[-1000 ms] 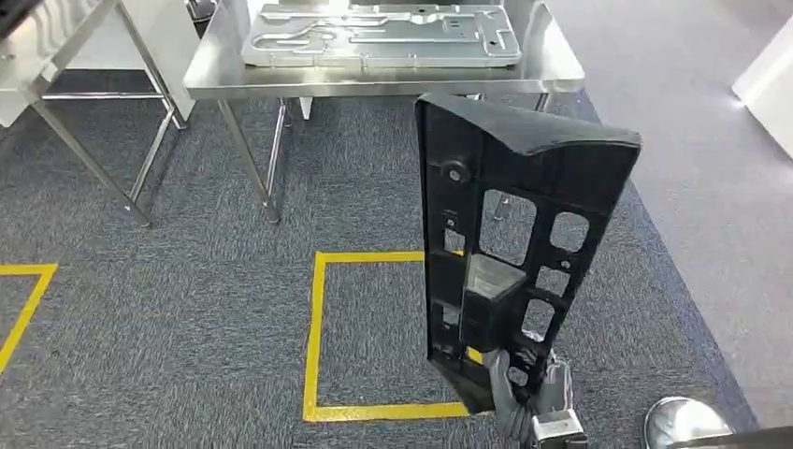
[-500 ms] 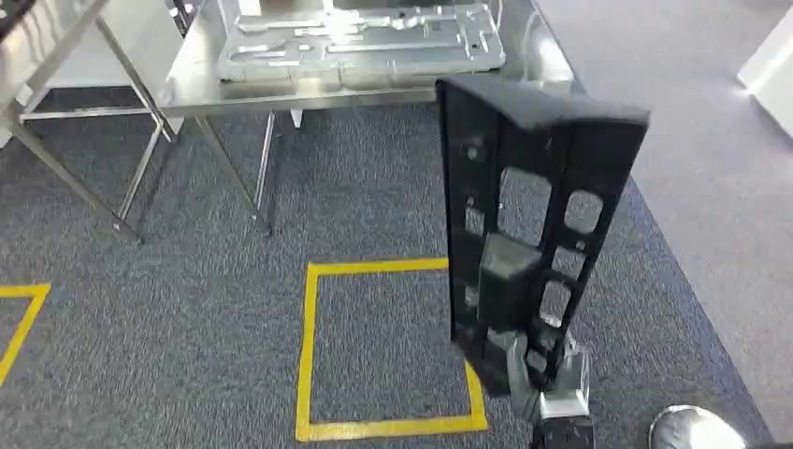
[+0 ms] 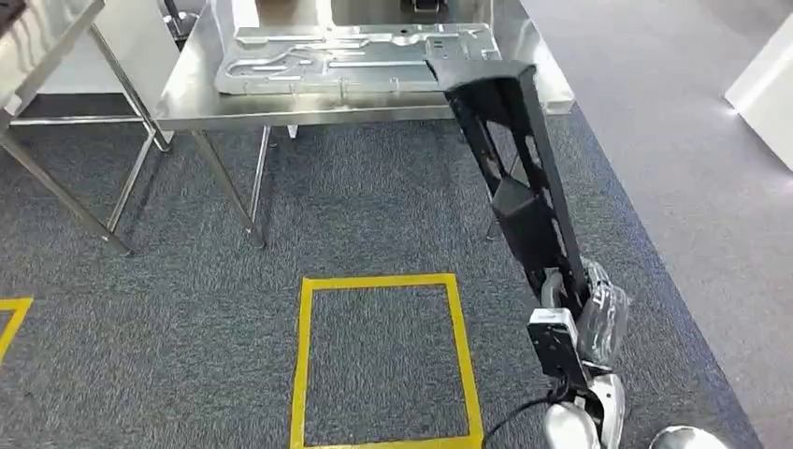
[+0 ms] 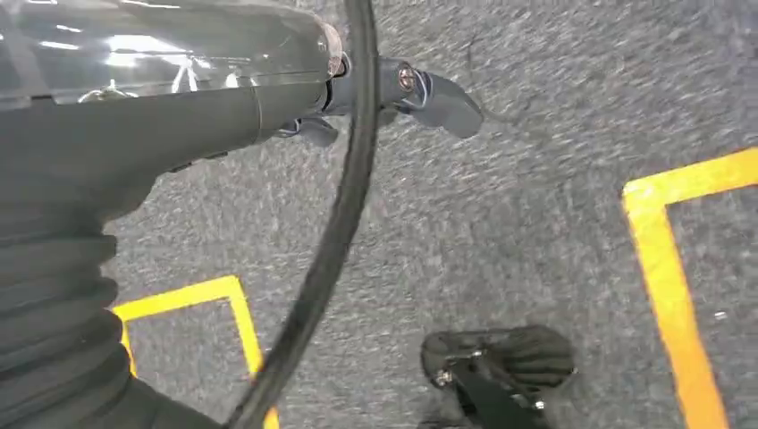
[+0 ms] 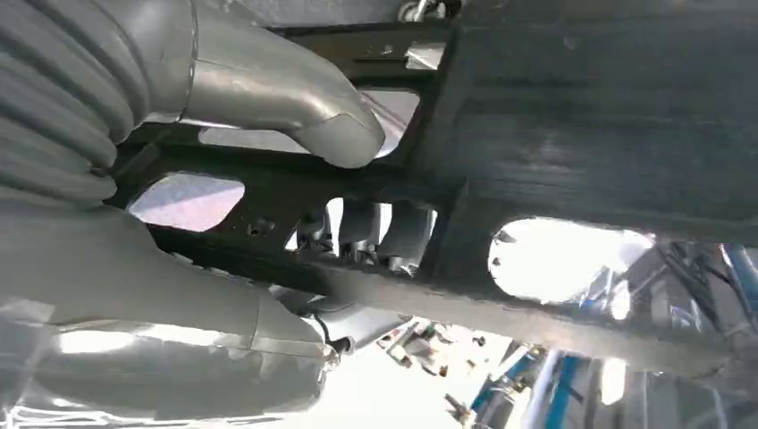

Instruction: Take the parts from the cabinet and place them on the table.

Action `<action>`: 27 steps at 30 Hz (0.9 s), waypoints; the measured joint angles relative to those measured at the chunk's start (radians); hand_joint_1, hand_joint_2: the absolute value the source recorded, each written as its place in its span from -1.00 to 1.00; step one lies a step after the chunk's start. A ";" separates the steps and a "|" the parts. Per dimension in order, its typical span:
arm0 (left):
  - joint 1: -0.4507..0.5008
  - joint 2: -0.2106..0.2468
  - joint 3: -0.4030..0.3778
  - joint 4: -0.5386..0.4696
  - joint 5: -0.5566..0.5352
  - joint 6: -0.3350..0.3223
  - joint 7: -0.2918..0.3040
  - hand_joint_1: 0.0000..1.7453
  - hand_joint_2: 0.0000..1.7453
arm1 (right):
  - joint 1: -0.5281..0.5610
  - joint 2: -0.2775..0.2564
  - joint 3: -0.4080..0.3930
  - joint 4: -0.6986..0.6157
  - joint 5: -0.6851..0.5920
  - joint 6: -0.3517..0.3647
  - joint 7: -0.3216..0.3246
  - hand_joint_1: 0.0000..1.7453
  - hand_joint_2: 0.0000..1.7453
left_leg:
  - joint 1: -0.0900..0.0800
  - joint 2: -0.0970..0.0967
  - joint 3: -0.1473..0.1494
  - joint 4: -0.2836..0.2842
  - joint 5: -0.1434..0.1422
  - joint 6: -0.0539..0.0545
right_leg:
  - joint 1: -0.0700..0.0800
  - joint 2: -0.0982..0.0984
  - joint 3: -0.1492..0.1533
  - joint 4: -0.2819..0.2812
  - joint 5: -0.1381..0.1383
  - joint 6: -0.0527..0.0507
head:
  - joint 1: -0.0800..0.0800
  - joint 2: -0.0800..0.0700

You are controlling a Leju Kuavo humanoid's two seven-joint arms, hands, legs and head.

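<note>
R hand round black part's low end, tilted tablewards.

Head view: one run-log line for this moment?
right hand: grips long black plastic bracket, tilted toward steel table | left hand: holds nothing | grey metal plate: on table

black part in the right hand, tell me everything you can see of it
The black part is a long, narrow frame, seemingly matte plastic, with cut-out openings, a boxy block midway and a flat cap on top. It stands tilted, its top leaning toward the steel table and overlapping its edge in the head view. The right hand grips its lower end; nothing else visibly touches it.
</note>
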 joint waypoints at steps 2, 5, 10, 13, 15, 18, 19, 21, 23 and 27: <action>0.000 0.000 0.000 0.000 -0.001 -0.001 0.000 -1.00 1.00 | 0.000 -0.002 -0.003 0.008 0.013 -0.001 0.007 1.00 1.00 | 0.001 0.000 0.005 0.001 -0.010 -0.001 | -0.009 -0.001 -0.089 0.118 -0.057 0.011 | 0.000 0.000; 0.004 0.000 -0.003 0.000 -0.025 -0.008 0.004 -1.00 1.00 | -0.044 -0.018 -0.005 0.049 0.268 -0.009 0.118 1.00 1.00 | 0.007 -0.002 0.030 0.002 -0.032 -0.013 | -0.021 -0.005 -0.106 0.047 0.023 0.025 | 0.000 0.000; -0.019 0.000 -0.007 0.000 -0.053 -0.017 0.021 -1.00 1.00 | -0.160 -0.076 -0.008 0.176 0.527 0.047 0.222 1.00 1.00 | 0.010 0.000 0.054 -0.003 -0.067 -0.046 | -0.014 -0.014 -0.056 -0.131 0.133 0.003 | 0.000 0.000; -0.023 0.000 -0.014 0.000 -0.066 -0.020 0.028 -1.00 1.00 | -0.210 -0.094 -0.003 0.235 0.594 0.087 0.254 1.00 1.00 | 0.014 0.001 0.064 0.024 -0.076 -0.061 | -0.019 -0.014 -0.033 -0.136 0.126 -0.020 | 0.000 0.000; -0.033 0.001 -0.020 0.000 -0.071 -0.022 0.029 -1.00 1.00 | -0.253 -0.102 0.005 0.268 0.615 0.106 0.268 1.00 1.00 | 0.015 0.000 0.001 0.138 -0.105 -0.065 | -0.019 -0.013 -0.026 -0.136 0.116 -0.033 | 0.000 0.000; -0.036 0.003 -0.027 0.000 -0.078 -0.026 0.029 -1.00 1.00 | -0.285 -0.107 0.031 0.322 0.645 0.149 0.273 1.00 1.00 | 0.015 0.000 -0.126 0.308 -0.167 -0.071 | -0.014 -0.010 -0.007 -0.136 0.097 -0.037 | 0.000 0.000; -0.035 0.003 -0.028 0.000 -0.083 -0.029 0.030 -1.00 1.00 | -0.295 -0.110 0.043 0.341 0.665 0.177 0.271 1.00 1.00 | 0.015 0.000 -0.136 0.295 -0.146 -0.072 | -0.012 -0.009 0.004 -0.136 0.088 -0.037 | 0.000 0.000; -0.037 0.007 -0.030 0.000 -0.088 -0.039 0.032 -1.00 1.00 | -0.331 -0.116 0.090 0.395 0.718 0.234 0.274 1.00 1.00 | 0.014 0.000 -0.108 0.167 -0.044 -0.061 | -0.010 -0.005 0.029 -0.136 0.072 -0.035 | 0.000 0.000; -0.042 0.017 -0.034 0.000 -0.098 -0.045 0.037 -1.00 1.00 | -0.378 -0.118 0.151 0.461 0.764 0.281 0.285 1.00 1.00 | 0.007 0.001 -0.075 0.045 0.042 -0.042 | -0.010 -0.004 0.046 -0.139 0.056 -0.031 | 0.000 0.000; -0.056 0.027 -0.047 0.000 -0.104 -0.057 0.043 -1.00 1.00 | -0.464 -0.119 0.241 0.576 0.798 0.298 0.299 1.00 1.00 | -0.001 -0.002 -0.060 0.021 0.029 -0.024 | -0.008 -0.003 0.060 -0.135 0.058 -0.005 | 0.000 0.000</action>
